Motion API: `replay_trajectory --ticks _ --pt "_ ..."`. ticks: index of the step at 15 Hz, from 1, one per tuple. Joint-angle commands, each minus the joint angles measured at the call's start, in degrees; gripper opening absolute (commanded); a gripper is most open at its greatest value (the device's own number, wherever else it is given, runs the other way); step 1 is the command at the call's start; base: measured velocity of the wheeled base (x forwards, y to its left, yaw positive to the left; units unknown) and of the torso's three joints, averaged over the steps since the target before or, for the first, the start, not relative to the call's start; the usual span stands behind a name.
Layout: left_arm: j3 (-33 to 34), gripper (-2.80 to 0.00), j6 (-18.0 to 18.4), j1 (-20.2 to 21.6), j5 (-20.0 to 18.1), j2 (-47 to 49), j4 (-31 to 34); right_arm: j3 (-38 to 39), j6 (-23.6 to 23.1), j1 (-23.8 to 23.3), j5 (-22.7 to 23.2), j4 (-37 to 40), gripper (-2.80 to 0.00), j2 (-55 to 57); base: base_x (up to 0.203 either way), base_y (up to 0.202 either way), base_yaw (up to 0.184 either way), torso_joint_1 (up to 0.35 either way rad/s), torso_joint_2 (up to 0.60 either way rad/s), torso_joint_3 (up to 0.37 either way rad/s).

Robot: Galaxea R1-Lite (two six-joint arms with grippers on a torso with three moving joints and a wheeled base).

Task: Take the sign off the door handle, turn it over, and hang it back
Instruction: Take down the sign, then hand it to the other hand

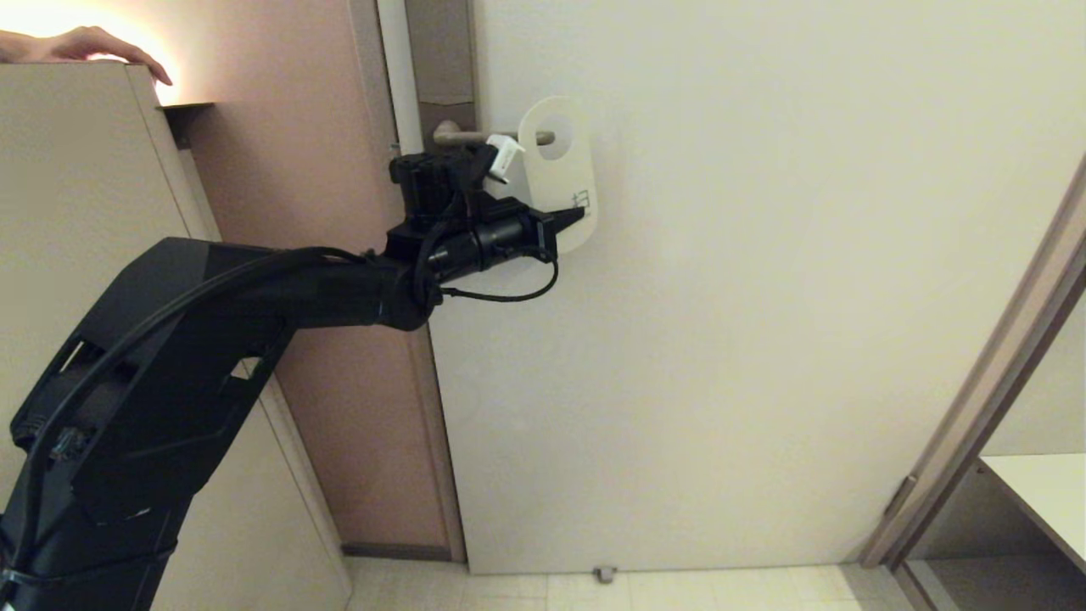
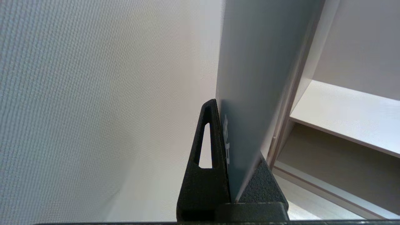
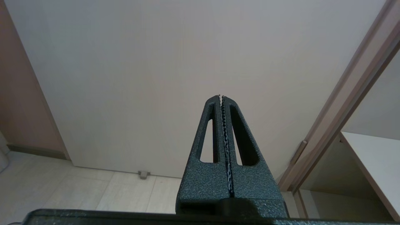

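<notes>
Sign [image 1: 562, 182] position governs our next step: it hangs in the upper middle of the head view, white side toward us, its round hole threaded over the rounded end of the door handle [image 1: 484, 136], its long axis running down and slightly right. We hold it by the lower end. The left pincer [image 1: 570, 222] reaches in from the left of the frame and is closed on the lower edge of the sign; the left wrist view shows the sheet edge-on, clamped between the two fingers, its blue face with white lettering [image 2: 250, 93] turned away from the door [image 1: 764, 297].

The handle lies level, its free end pointing toward the right of the frame. We judge that the sign is either not yet lifted off or already back on the lever; with the white side showing we cannot tell which. Any removal must carry the hole rightward along the lever axis, off its free end, not straight down.

The right pincer [image 3: 222, 97] is parked, out of the head view, fingers closed on nothing, facing the lower door. A person's hand [image 1: 85, 47] rests on a cabinet at upper left.
</notes>
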Motion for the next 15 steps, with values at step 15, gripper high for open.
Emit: replay_trajectory --ticks 15 --pt "25.7 -2.80 5.3 -3.1 12.2 -22.8 -5.5 0.0 0.0 0.0 0.0 0.0 -2.80 0.0 0.000 0.000 0.000 0.000 0.00 0.000"
